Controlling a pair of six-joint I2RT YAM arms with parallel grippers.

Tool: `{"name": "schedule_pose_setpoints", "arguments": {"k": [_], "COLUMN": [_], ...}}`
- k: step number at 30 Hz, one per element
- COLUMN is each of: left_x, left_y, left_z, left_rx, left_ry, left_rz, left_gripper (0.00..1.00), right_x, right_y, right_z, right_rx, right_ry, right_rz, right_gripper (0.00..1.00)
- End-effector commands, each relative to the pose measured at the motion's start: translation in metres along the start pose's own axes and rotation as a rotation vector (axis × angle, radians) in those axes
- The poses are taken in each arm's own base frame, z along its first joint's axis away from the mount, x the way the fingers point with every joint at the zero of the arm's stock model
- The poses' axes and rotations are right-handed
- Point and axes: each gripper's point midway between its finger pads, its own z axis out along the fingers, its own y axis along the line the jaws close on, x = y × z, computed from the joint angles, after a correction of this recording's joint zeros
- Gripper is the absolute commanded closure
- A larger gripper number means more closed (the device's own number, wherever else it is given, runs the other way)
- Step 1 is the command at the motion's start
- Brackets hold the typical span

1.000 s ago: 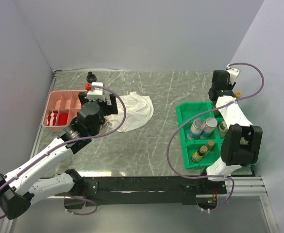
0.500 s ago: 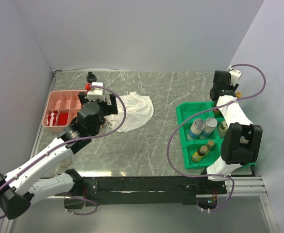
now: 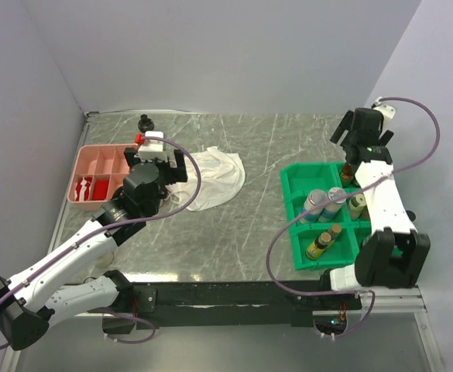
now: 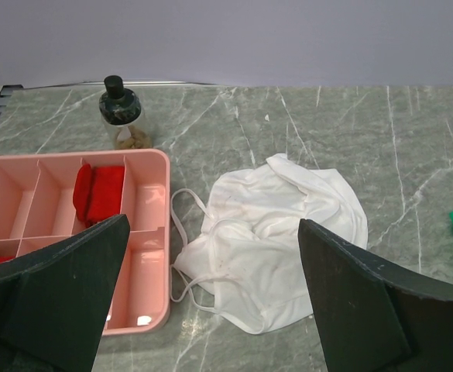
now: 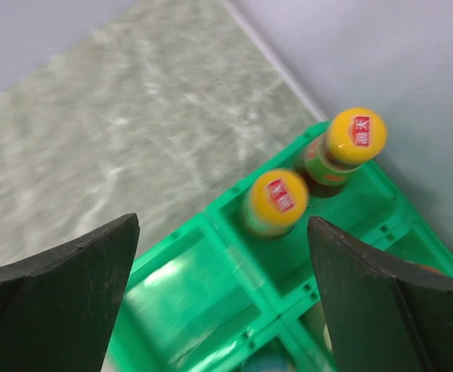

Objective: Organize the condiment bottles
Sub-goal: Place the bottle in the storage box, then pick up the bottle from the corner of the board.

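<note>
Rt arm has lifted off the far corner; rt pincer (image 5: 222, 225) now spread wide, empty. Table (image 3: 257, 155): green tray (image 3: 289, 209) holds most bottles, two yellow-cap bottles (image 5: 276, 198) upright in its far compartment. Lt pincer (image 4: 214, 225) agape, empty, over pink tray (image 4: 56, 157) and white cloth (image 4: 280, 225). Black-cap bottle (image 4: 120, 108) stands loose beyond pink tray. Prob. glass, slick, light: take round body, below cap.

Room between cloth (image 3: 214, 177) and green tray (image 3: 298, 177) — bottles (image 3: 317, 246) apparently crowd its compartments.

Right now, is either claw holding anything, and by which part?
Nothing is held. The right claw hangs open above the yellow-capped bottles in the green tray, touching neither; the left claw is open over the white cloth.
</note>
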Motion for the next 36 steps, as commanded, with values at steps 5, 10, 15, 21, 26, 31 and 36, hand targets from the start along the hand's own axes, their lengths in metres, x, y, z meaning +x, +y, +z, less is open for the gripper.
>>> {"name": "schedule_pose_setpoints", "arguments": {"k": [5, 10, 15, 21, 26, 31, 36], "left_x": [-0.013, 0.003, 0.039, 0.073, 0.1, 0.104, 0.118], "left_y": [0.008, 0.014, 0.03, 0.112, 0.178, 0.221, 0.239], "left_z": [-0.003, -0.008, -0.004, -0.025, -0.055, -0.092, -0.112], "left_rx": [-0.073, -0.152, -0.262, -0.73, -1.057, -1.313, -1.419], "left_ry": [-0.014, 0.074, 0.19, 0.17, 0.173, 0.078, 0.067], "left_rz": [-0.118, -0.277, -0.318, -0.539, -0.56, -0.631, -0.735], "left_gripper": [0.03, 0.03, 0.03, 0.02, 0.04, 0.01, 0.01], "right_x": [-0.008, 0.005, 0.024, 0.053, 0.066, 0.066, 0.066], "right_y": [0.049, 0.062, 0.09, 0.107, 0.108, 0.108, 0.111], "right_z": [-0.116, -0.181, -0.25, -0.265, -0.273, -0.284, -0.286], "right_rx": [-0.484, -0.689, -0.93, -0.984, -1.003, -1.045, -1.046], "right_ry": [0.005, -0.043, -0.101, -0.028, 0.003, -0.007, 0.003], "right_rz": [0.054, 0.018, -0.031, -0.099, -0.111, -0.08, -0.085], "right_gripper": [0.0, 0.0, 0.0, 0.0, 0.0, 0.0, 0.0]}}
